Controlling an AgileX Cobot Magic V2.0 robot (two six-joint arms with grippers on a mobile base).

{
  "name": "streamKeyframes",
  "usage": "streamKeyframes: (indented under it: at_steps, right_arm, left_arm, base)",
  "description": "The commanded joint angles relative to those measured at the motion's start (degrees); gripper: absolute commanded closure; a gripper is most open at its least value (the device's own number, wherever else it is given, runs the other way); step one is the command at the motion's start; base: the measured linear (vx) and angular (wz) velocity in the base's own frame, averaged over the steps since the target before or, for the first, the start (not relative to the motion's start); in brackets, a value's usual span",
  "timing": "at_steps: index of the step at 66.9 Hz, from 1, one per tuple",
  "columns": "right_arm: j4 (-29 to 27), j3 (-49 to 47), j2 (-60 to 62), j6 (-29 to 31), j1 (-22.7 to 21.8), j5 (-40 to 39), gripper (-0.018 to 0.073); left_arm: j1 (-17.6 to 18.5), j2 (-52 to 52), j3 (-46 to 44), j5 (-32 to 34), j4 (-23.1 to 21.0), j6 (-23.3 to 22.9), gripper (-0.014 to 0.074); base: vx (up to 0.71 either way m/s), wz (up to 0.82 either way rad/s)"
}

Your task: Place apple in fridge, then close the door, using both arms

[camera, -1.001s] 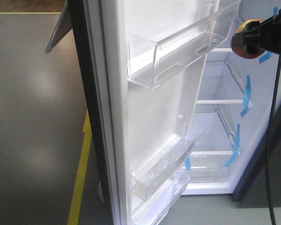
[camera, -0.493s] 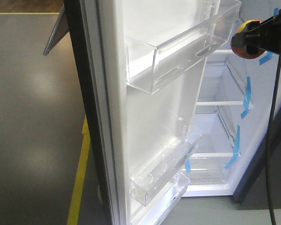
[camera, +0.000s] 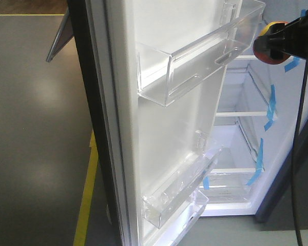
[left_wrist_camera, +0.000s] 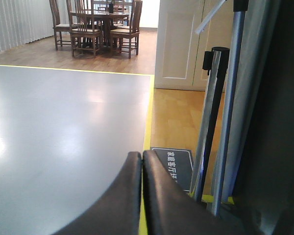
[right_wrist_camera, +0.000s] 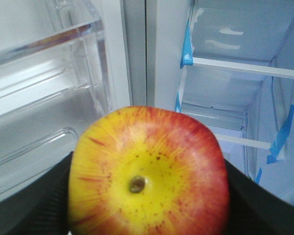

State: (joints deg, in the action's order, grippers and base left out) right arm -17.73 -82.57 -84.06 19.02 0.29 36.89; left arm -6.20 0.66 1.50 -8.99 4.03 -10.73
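Front view: the door (camera: 159, 128) stands wide open, and my right gripper (camera: 271, 43) holds the apple (camera: 261, 48) at the mouth of the fridge (camera: 236, 138), near the top shelf.

Left wrist: the left gripper (left_wrist_camera: 141, 156) has its jaws pressed together on nothing, looking out over the floor (left_wrist_camera: 63, 122).

Right wrist: the apple fills the jaws. I'd carry it straight in over a white shelf (right_wrist_camera: 245, 68), clear of the door bin (right_wrist_camera: 44, 112), and lower it before letting go.
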Motion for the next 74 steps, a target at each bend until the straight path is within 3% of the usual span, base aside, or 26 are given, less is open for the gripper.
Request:
streamKeyframes:
  at_steps: [1,74]
  right_arm:
    - [-0.8,-1.9,2.1,0.2,-0.2,-4.0,0.0409]
    - [-0.8,-1.9,2.1,0.2,-0.2,-4.0,0.0409]
  left_arm:
    - [0.2,0.9,1.5,4.2,-0.4,0.0,0.0602]
    - [0.2,0.9,1.5,4.2,-0.4,0.0,0.0602]
  base:
    - [0.01,0.0]
    - [0.0,0.0]
